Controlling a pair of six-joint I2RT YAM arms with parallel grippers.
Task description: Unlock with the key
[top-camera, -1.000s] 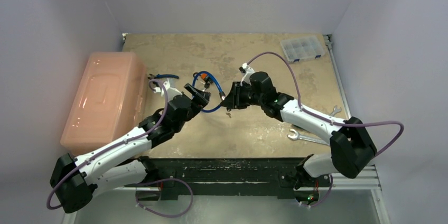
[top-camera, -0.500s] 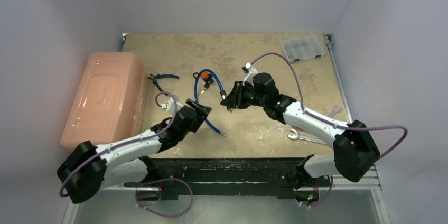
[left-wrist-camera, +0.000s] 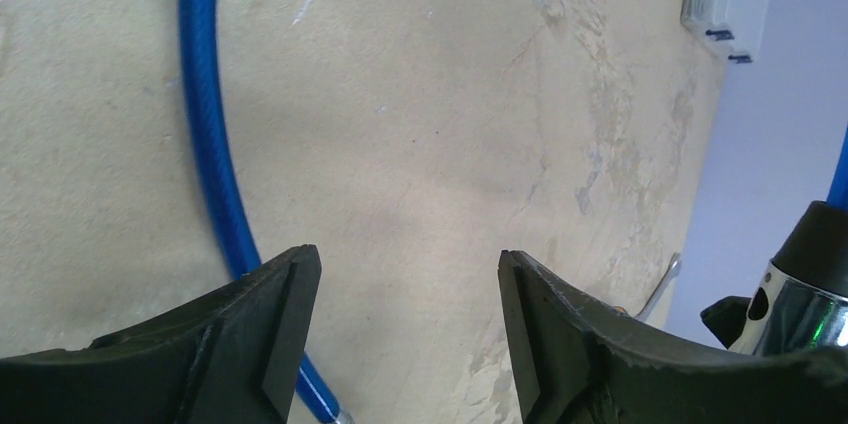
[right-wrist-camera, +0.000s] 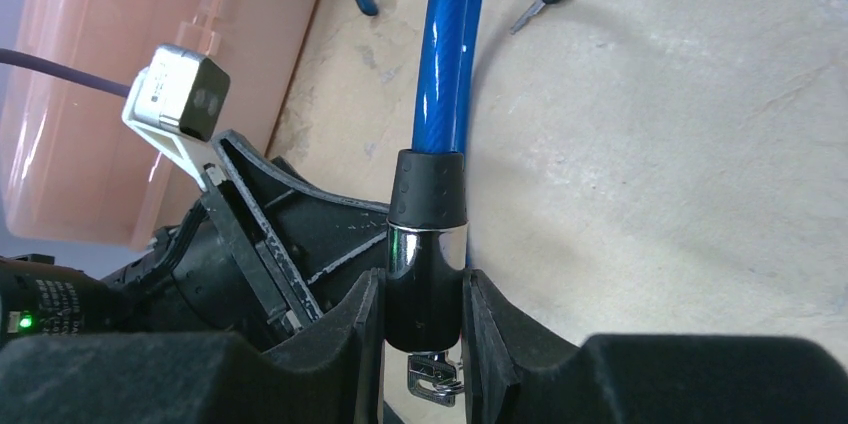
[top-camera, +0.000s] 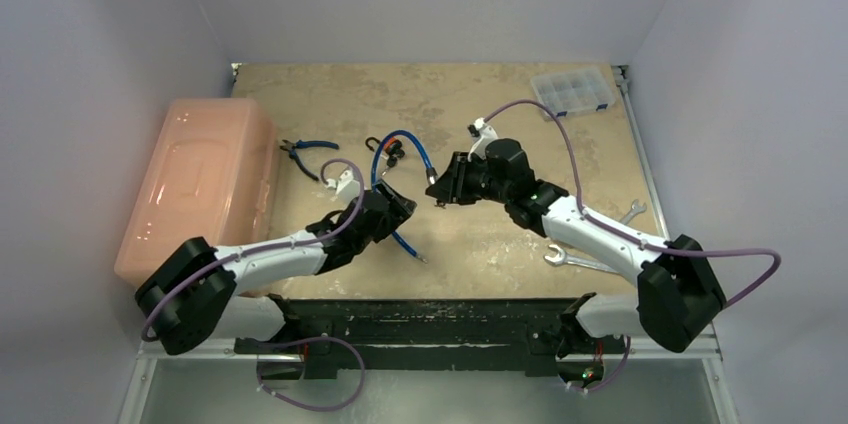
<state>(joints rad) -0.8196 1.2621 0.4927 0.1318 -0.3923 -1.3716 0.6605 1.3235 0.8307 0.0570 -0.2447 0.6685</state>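
Top view: blue cable lock [top-camera: 422, 147] on counter [top-camera: 500, 104], keys [top-camera: 386, 148] beside its loop; left gripper [top-camera: 401, 204] has lowered toward the counter (over one second).
Left wrist: fingers [left-wrist-camera: 270, 314] spread over bare counter.
Right wrist: right gripper [right-wrist-camera: 425, 339] pinches the lock's chrome end [right-wrist-camera: 426, 274].

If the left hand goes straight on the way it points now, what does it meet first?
Probably the bare table; the left hand is open and the blue cable runs just beside that line, though depth is unclear.
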